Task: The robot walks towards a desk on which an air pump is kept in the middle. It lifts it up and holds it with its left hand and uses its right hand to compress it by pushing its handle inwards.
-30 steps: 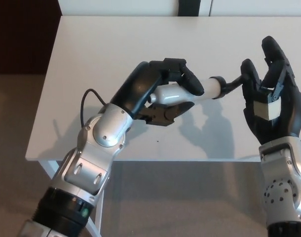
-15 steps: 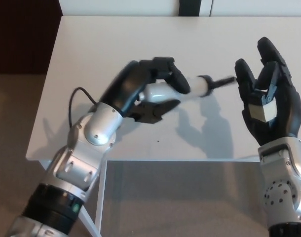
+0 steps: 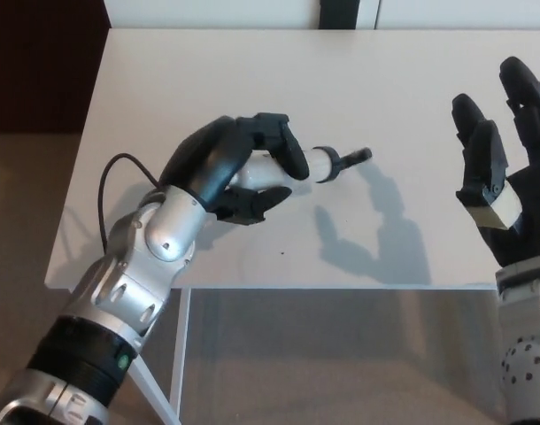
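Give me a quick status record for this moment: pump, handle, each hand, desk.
pump: white air pump, held off the desk, lying roughly level, black handle end pointing toward the robot's right
handle: black handle free, nothing touching it
left hand: left hand shut on the pump body
right hand: right hand open, fingers apart, clear of the handle with a visible gap
desk: white desk, nothing else on it in view
compression: not under way in this frame
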Robot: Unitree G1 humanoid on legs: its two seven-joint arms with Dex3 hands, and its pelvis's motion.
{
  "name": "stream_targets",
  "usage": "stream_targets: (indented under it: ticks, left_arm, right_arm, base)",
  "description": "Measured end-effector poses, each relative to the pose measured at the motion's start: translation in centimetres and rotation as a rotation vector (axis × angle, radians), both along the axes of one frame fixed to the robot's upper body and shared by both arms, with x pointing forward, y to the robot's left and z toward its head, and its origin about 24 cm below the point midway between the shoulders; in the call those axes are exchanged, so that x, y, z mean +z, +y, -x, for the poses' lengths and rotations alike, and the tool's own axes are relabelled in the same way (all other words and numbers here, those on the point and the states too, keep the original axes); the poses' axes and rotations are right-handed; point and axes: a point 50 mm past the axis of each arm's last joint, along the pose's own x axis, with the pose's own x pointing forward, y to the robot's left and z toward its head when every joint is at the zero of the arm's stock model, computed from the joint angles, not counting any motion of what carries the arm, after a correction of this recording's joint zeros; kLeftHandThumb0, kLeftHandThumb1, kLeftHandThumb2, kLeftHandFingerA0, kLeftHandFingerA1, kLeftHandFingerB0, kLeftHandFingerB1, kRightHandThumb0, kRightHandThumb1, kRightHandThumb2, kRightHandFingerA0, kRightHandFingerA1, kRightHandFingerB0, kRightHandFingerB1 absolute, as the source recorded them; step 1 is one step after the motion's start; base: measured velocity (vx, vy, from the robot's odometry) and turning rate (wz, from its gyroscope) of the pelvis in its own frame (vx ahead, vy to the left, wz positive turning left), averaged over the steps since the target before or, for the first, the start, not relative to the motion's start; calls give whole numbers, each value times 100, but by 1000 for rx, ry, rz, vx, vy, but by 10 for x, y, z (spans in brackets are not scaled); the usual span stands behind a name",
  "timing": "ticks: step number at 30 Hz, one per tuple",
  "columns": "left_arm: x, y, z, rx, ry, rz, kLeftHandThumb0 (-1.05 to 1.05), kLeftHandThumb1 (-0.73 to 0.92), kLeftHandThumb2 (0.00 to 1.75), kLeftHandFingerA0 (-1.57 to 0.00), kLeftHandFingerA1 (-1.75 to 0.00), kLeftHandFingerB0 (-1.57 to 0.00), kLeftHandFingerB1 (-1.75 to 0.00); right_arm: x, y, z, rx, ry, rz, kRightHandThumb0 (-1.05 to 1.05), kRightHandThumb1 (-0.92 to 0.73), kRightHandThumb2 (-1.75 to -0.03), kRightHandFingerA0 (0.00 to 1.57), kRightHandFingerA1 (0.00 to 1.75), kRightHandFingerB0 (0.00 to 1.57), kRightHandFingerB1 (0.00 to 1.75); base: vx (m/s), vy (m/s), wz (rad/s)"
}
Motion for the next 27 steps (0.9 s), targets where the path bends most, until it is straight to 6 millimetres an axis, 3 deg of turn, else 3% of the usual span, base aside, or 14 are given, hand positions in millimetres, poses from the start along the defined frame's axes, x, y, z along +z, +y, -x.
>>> stream_targets:
  ticks: [2, 3, 4, 5, 8, 9, 10, 11, 13, 14, 18, 27]
  left_arm:
    - [0, -5, -1, -11, -25, -43, -10, 78, 61, -65, -170, -63, -148]
    - [1, -8, -3, -17, -45, -76, -6, 82, 57, -70, -172, -51, -157]
    - [1, -8, -3, -17, -45, -76, -6, 82, 57, -70, -172, -51, -157]
    - [0, -8, -3, -18, -46, -80, -12, 74, 56, -61, -170, -50, -157]
    - [1, -18, -8, -43, -87, -173, -12, 74, 56, -61, -170, -50, -157]
    - [2, -21, -8, -51, -96, -193, -11, 76, 63, -66, -167, -58, -146]
    - [3, -26, -9, -65, -113, -224, -11, 76, 63, -66, -167, -58, -146]
    - [4, -28, -10, -73, -124, -241, -20, 74, 65, -80, -144, -69, -90]
    - [5, -32, -11, -85, -141, -258, -20, 74, 65, -80, -144, -69, -90]
    - [5, -36, -11, -92, -147, -260, -95, 60, 92, 0, 0, -6, -9]
    - [8, -44, -12, -125, -145, -277, -89, 51, 89, 0, 0, -3, -4]
    - [19, -53, -17, -164, -88, -348, -105, 68, 109, 0, -4, 0, -1]
  right_arm:
    - [4, 1, 2, 4, -19, 9, -82, -92, -68, 25, 30, 19, 28]
    - [8, 2, 5, 6, -40, 18, -85, -90, -68, 27, 30, 21, 28]
    - [8, 2, 5, 6, -40, 18, -85, -90, -68, 27, 30, 21, 28]
    - [8, 2, 5, 7, -42, 20, -83, -91, -68, 29, 30, 22, 28]
    - [23, 6, 13, 18, -117, 46, -83, -91, -68, 29, 30, 22, 28]
    - [27, 7, 15, 23, -134, 51, -84, -92, -69, 30, 30, 23, 29]
    - [32, 10, 18, 31, -162, 59, -84, -92, -69, 30, 30, 23, 29]
    - [36, 11, 21, 34, -178, 64, -84, -92, -69, 28, 30, 23, 28]
    - [41, 13, 25, 41, -207, 74, -84, -92, -69, 28, 30, 23, 28]
    - [45, 14, 28, 44, -224, 80, -85, -91, -68, 29, 30, 22, 28]
    - [54, 18, 37, 57, -270, 99, -85, -92, -69, 30, 30, 23, 28]
    - [61, 20, 47, 69, -307, 121, -83, -92, -71, 29, 31, 22, 29]
  base:
    - [0, 0, 0]
    - [0, 0, 0]
    - [0, 0, 0]
    - [0, 0, 0]
    - [0, 0, 0]
    - [0, 0, 0]
    - [0, 0, 0]
    - [0, 0, 0]
    - [0, 0, 0]
    - [0, 0, 0]
    - [0, 0, 0]
    - [0, 0, 0]
